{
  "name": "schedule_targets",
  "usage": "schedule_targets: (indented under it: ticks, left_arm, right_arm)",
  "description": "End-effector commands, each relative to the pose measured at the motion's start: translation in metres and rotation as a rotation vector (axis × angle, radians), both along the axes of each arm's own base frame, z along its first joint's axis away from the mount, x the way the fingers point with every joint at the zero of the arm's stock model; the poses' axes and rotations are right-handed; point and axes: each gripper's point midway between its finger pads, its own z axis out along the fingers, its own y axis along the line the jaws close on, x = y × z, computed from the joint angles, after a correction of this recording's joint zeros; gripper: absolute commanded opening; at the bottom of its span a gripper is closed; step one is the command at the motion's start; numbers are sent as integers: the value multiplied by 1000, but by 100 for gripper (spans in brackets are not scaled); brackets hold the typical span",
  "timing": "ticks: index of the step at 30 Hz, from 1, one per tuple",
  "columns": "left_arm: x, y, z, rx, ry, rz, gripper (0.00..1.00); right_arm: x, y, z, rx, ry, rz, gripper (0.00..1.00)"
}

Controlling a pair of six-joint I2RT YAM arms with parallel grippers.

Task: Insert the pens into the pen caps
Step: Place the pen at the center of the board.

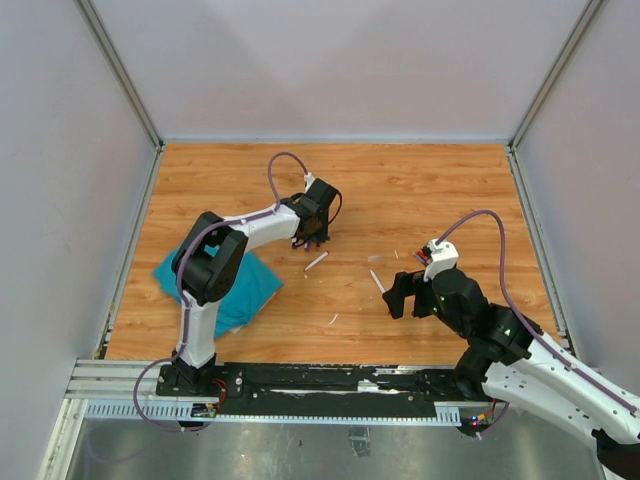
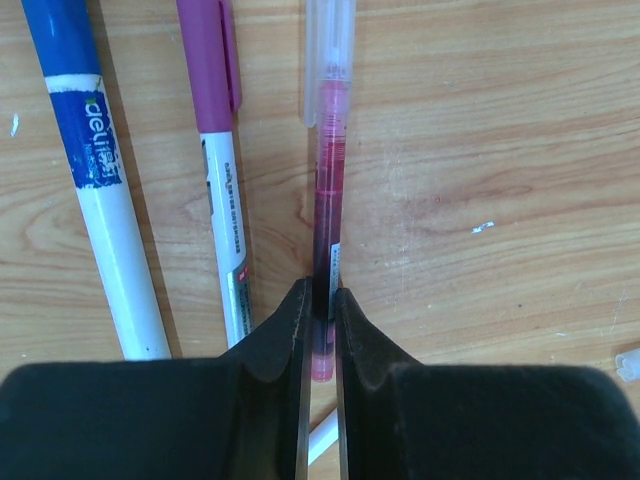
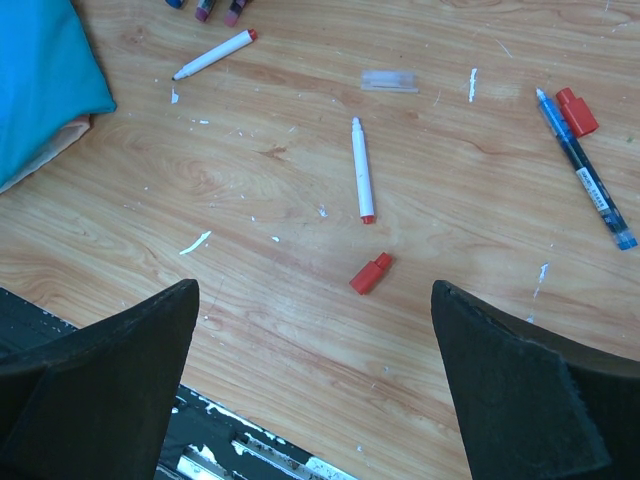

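My left gripper [image 2: 320,298] clamped on pink pen [image 2: 328,170], table [image 1: 450,190] centre toward far edge. Barrel light, stiff, slick; I judge tail-end pinch may pivot. My right gripper [image 3: 315,295] wide above red cap [image 3: 370,273].

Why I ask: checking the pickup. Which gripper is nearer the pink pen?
Left. The left gripper is shut on the pink pen; the right gripper hangs open, far off.

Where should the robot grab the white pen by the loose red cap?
Pinch the white pen across the middle of its barrel, coming straight down. It lies flat, with bare table along both long sides; the red cap sits off its end.
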Motion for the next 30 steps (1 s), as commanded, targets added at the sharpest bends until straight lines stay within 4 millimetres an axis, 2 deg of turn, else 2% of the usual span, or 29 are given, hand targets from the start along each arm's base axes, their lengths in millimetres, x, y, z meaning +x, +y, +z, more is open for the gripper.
schedule_targets:
  ticks: [1, 7, 13, 17, 23, 26, 30]
  left_arm:
    - [-21, 5, -9, -7, 68, -1, 13]
    - [-20, 0, -4, -31, 59, -3, 19]
    - [-7, -5, 21, -52, -3, -3, 26]
    - [4, -8, 47, -56, -56, -9, 28]
    - [14, -9, 101, -82, -160, -30, 28]
    - [8, -6, 126, -102, -215, -67, 28]
    - [-12, 2, 154, -167, -307, -126, 27]
  right_arm:
    - [-1, -3, -4, -7, 12, -12, 99]
    - [0, -3, -3, -5, 11, -12, 99]
    - [1, -2, -1, -6, 6, -10, 98]
    - [3, -4, 0, -15, -3, -17, 99]
    - [10, -10, 8, -88, -27, -28, 100]
    - [16, -15, 14, -173, -18, -36, 94]
    - [25, -17, 8, -251, 31, -22, 90]
